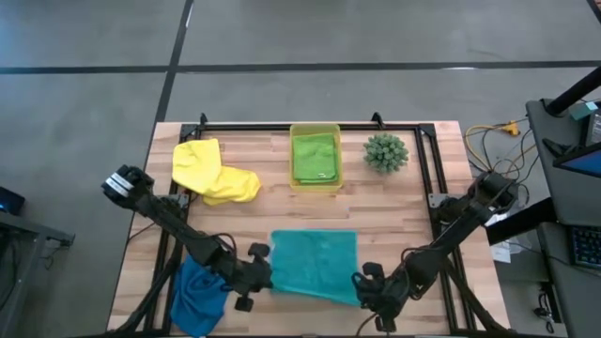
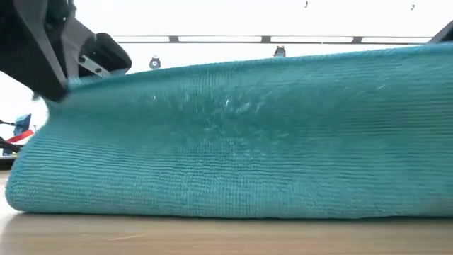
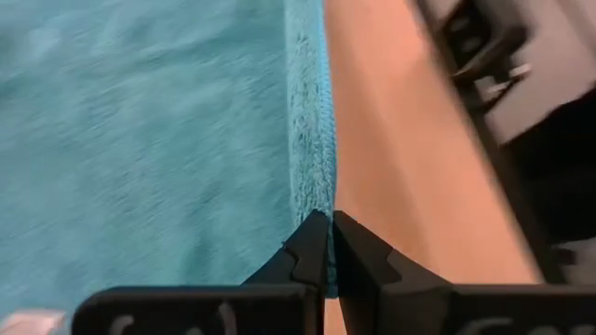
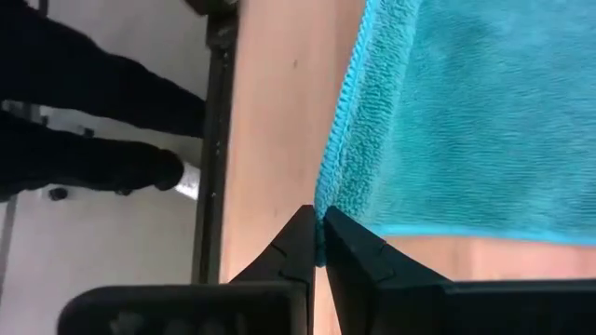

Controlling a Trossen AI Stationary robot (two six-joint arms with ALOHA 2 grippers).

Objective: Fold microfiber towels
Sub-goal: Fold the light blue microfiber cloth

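The teal towel [image 1: 315, 263] lies spread near the table's front edge, and both grippers are shut on its near corners. My left gripper [image 1: 267, 279] is at the near left corner and my right gripper [image 1: 362, 283] at the near right corner. In the low view the teal towel [image 2: 233, 142] fills the picture; its near edge is raised and its lower part rests on the wood. A blue towel [image 1: 197, 296] lies crumpled at the front left, under the left arm. A yellow towel [image 1: 214, 171] lies at the back left. A lime green towel [image 1: 315, 158] sits in the bin. My left gripper pinches the teal towel's near left corner [image 3: 321, 200] between its two fingers, along the hemmed side edge. The fingers slant down from the left, slightly from the back. The corner is raised off the table, and the cloth runs down to the wood beyond it. My right gripper pinches the teal towel's near right corner [image 4: 328, 200] between its two fingertips. The fingers slant down from the right, slightly from the back. The corner is lifted off the wood, and the rest of the towel slopes away toward the table's far side.
A translucent yellow-green bin [image 1: 315, 186] stands at the back centre. A small spiky green plant [image 1: 386, 151] is to its right. A black frame [image 1: 437, 178] runs round the tabletop. Bare wood shows between the teal towel and the bin.
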